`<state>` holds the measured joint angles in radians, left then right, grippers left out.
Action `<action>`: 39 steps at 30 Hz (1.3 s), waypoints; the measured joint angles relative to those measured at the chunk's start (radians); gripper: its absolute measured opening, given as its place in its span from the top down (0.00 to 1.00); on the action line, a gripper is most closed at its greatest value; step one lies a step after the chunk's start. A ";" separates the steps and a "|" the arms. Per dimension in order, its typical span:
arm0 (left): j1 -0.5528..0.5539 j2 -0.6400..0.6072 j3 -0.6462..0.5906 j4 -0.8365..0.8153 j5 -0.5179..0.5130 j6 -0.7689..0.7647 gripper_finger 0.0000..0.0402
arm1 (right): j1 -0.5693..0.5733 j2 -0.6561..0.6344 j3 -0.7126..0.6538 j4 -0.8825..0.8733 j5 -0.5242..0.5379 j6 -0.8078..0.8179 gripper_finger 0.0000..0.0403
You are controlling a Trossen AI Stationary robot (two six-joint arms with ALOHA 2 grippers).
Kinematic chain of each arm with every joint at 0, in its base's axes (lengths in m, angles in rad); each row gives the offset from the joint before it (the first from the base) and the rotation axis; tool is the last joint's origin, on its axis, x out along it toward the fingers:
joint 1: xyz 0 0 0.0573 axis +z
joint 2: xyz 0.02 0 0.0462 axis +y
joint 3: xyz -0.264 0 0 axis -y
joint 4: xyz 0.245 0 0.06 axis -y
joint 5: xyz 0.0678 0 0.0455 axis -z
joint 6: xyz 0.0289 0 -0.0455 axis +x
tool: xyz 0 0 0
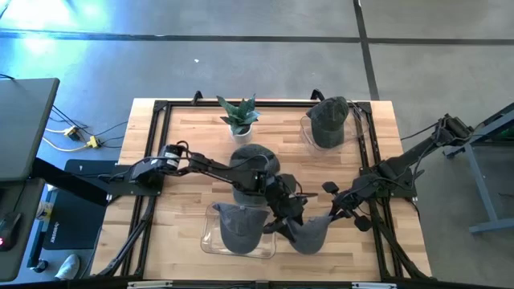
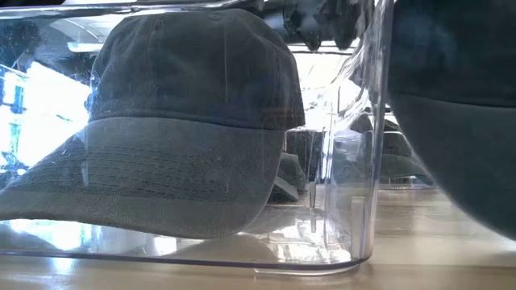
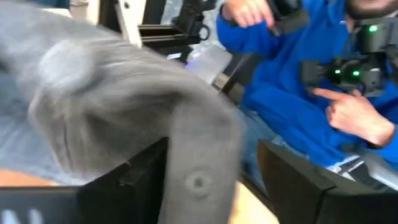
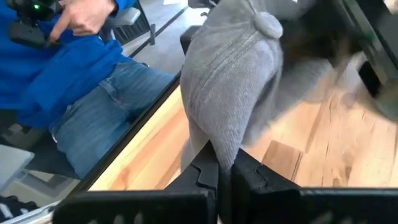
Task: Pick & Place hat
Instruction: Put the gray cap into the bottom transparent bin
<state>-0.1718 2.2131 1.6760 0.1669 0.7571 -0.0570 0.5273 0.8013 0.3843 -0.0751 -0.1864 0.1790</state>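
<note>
A grey cap [image 1: 309, 233] hangs between my two grippers near the table's front edge, right of a clear tray [image 1: 210, 241] that holds another grey cap [image 1: 239, 227]. My right gripper [image 4: 225, 168] is shut on the hanging cap, whose top button [image 4: 268, 25] shows in the right wrist view. My left gripper [image 3: 211, 180] stands open, with a fold of the cap [image 3: 199, 155] in the gap between its fingers. In the low view the hanging cap [image 2: 459, 105] shows to the right of the tray wall [image 2: 372, 161]. My right gripper pinches a fold of the cap's crown cloth [image 4: 227, 140] between its two fingers. It comes from the table's right side, slanting down. The crown bulges out beyond the fingertips, and its lower edge shows above the tabletop. My left gripper: the cloth lies beside one finger [image 3: 134, 177]; whether they touch I cannot tell.
A third cap [image 1: 255, 160] sits mid-table, and another [image 1: 328, 120] lies in a clear container at the far right. A potted plant [image 1: 239, 116] stands at the far edge. A person in a blue top and jeans [image 4: 93, 118] sits beyond the table's front edge.
</note>
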 joint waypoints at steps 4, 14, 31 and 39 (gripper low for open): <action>-0.028 0.000 0.000 -0.006 -0.100 0.000 0.60 | 0.037 -0.029 0.000 -0.013 -0.001 0.004 0.99; -0.040 -0.014 0.000 -0.017 -0.078 -0.002 0.97 | 0.133 -0.091 0.000 -0.010 0.013 0.032 0.99; 0.089 -0.037 0.001 -0.013 -0.072 0.015 0.98 | 0.097 0.037 -0.064 0.176 0.128 0.047 0.61; 0.129 -0.037 0.001 -0.014 -0.016 0.015 0.98 | 0.060 0.089 -0.149 0.370 -0.064 -0.019 0.34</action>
<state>-0.0432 2.1765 1.6768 0.1533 0.7414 -0.0418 0.5877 0.8902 0.2352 0.2949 -0.2500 0.1601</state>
